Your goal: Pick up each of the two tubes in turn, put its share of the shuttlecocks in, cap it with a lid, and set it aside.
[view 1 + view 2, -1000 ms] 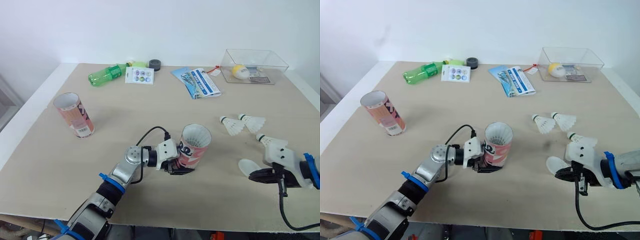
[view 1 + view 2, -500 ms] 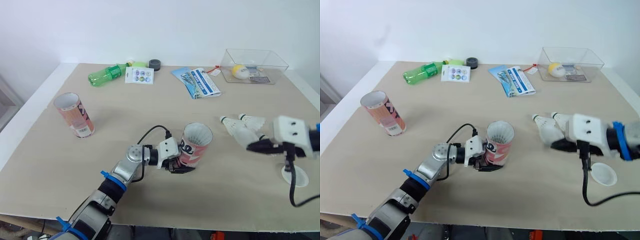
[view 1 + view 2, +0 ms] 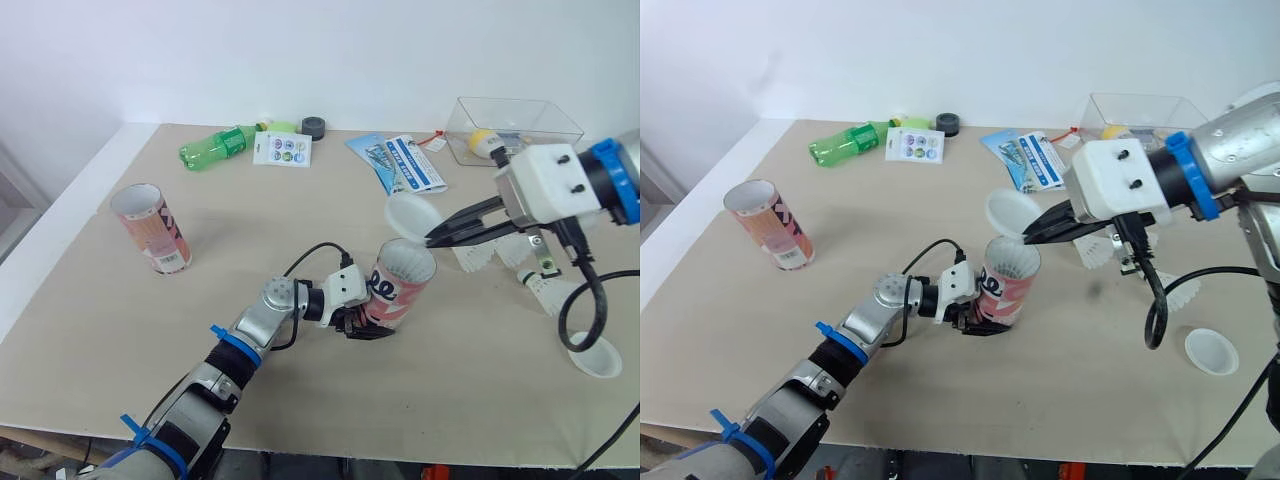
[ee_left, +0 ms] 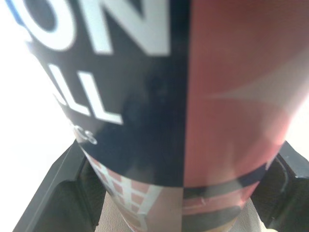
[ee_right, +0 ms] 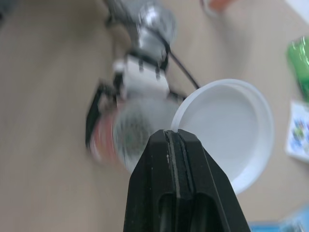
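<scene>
Left gripper: clamped around the lower end of the red, white and navy cardboard tube; in the left wrist view one black finger sits on each side of the tube wall.
Held tube, axis: its long axis is tilted, with the base at the left gripper, low over the beige table. The uncapped mouth points up and away from that gripper, toward the right gripper.
Held tube, contents: white shuttlecock feathers show inside the mouth; the number cannot be told.
Right gripper: pinched tight on the rim of a white round plastic lid. The fingertips hang just above the tube's mouth.
Gripped lid: held tilted beyond the fingertips, just above and beside the far edge of the mouth, not seated on it.
Second tube: same print, standing well apart on the outer side of the left gripper, leaning slightly, mouth up and uncapped. Its contents cannot be told.
Second lid: lies flat on the table, nearer the robot than the right gripper.
Loose white shuttlecocks: lie on the table just beneath and behind the right gripper.
Clear plastic box: far behind the right gripper, holding a yellow ball.
</scene>
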Controlling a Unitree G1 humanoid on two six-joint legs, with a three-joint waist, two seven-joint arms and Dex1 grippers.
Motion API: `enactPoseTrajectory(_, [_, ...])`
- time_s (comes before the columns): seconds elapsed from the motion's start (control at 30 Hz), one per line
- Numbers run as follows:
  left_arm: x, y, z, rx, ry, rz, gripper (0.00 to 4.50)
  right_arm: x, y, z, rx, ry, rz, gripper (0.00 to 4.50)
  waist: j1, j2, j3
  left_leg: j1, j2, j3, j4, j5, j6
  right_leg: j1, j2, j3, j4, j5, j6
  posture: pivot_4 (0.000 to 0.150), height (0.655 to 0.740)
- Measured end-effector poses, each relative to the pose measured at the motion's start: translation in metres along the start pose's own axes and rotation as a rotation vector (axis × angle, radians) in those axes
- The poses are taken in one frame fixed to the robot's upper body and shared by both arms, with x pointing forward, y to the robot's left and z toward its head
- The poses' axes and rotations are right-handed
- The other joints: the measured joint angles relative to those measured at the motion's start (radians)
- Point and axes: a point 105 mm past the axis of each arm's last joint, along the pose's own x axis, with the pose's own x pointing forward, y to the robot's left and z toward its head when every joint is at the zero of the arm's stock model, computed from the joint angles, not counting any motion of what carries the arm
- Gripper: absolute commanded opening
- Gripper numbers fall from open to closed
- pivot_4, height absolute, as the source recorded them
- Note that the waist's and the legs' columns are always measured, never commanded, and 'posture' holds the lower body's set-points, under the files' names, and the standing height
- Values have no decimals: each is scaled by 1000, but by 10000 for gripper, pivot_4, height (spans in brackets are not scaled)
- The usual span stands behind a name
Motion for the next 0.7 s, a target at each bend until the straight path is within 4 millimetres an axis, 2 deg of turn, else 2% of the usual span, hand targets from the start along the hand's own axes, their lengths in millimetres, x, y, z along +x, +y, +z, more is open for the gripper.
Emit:
enactPoseTrajectory(0.07, [1,0,0,0,-2,4,35476,6,4,-3,43,-6,40,259,2,0,0,-1,0,0,0,0,0,-1,0,0,0,0,0,1500,7400])
enactPoseTrajectory(0.3, [-1,-1,-1,0,-6,22,35476,3,11,-9,95,27,75,259,0,0,0,0,0,1,0,0,0,-1,0,0,0,0,0,1500,7400])
enactPoseTrajectory(0.53, [-1,-2,0,1,-7,31,35476,8,14,-11,134,0,108,259,0,0,0,0,1,2,-1,0,0,-2,0,0,0,0,0,1500,7400])
enactPoseTrajectory(0.7, [-2,-2,0,0,-1,33,35476,13,16,-19,168,16,129,259,0,0,0,0,1,2,-1,0,0,-2,0,0,0,0,0,1500,7400])
